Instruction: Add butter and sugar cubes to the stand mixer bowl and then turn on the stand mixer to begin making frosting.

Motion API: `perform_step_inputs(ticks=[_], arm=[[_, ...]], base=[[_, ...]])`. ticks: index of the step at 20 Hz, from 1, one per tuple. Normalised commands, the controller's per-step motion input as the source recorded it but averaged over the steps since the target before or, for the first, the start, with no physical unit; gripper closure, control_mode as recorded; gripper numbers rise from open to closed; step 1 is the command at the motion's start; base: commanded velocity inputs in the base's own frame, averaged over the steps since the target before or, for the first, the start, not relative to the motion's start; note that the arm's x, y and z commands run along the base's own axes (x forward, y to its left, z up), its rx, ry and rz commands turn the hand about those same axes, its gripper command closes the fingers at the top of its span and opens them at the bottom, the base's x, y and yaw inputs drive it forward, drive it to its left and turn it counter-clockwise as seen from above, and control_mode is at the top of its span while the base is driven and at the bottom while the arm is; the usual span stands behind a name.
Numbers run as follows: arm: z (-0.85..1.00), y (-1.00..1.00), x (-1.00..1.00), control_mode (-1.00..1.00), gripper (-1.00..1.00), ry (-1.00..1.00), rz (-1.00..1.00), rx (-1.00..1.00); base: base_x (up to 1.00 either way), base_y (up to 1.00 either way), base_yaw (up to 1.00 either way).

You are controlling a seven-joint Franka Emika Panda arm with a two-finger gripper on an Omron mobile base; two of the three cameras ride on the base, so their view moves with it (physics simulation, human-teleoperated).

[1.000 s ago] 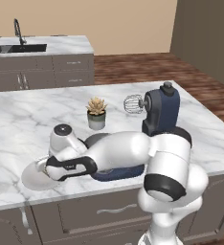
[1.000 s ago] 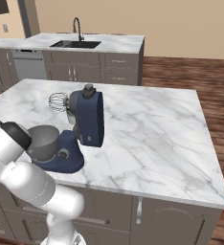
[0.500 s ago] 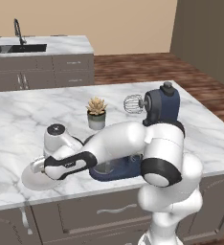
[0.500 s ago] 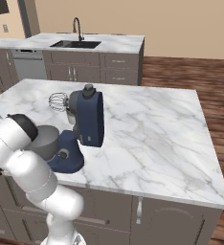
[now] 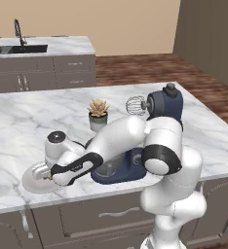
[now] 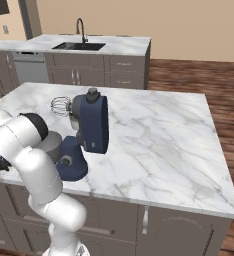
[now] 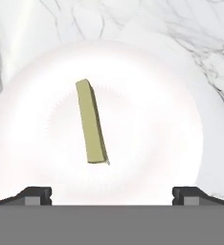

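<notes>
**Arm folded low over plate, fingers wide above butter**

White arm bends from its shoulder at the counter front, elbow near the navy-blue stand mixer (image 5: pixel 162 109), forearm reaching left and down across the white marble island counter (image 5: pixel 18 121). Wrist hangs over the flat round white plate (image 5: pixel 30 179) at the counter's front-left edge. Two-finger gripper (image 7: pixel 112 194) points down at the plate, dark fingertips (image 7: pixel 35 194) spread far apart, nothing between them.

Thin pale yellow-green butter stick (image 7: pixel 91 122) lies flat near the plate's middle, running lengthwise up the hand view, slightly slanted, untouched. It sits closer to one fingertip than the other.

Mixer head tilted back, silver wire whisk (image 6: pixel 60 106) sticking out. Deep grey metal bowl (image 6: pixel 53 146) sits on the mixer base, mostly behind the arm. Small potted succulent (image 5: pixel 98 113) stands behind.
</notes>
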Motion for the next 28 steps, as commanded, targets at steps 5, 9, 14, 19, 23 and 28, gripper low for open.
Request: perform_step_inputs(ticks=[5, 9, 14, 19, 23, 28], arm=[[-0.02, 0.12, 0.16, -1.00, -1.00, 0.00, 0.00, -0.02], [-0.11, 0.22, 0.10, -1.00, -1.00, 0.00, 0.00, -0.03], [-0.03, 0.24, 0.00, -1.00, -1.00, -0.02, 0.00, -0.05], [0.00, 0.20, 0.00, -1.00, -1.00, -0.11, 0.00, -0.09], [-0.02, 0.00, 0.13, -1.00, -1.00, -0.04, 0.00, -0.04], [-0.10, 0.00, 0.32, -1.00, -1.00, 0.00, 0.00, 0.00]], base=[[0.00, 0.00, 0.00], [0.00, 0.00, 0.00], [0.00, 0.00, 0.00], [0.00, 0.00, 0.00], [0.00, 0.00, 0.00], [0.00, 0.00, 0.00]])
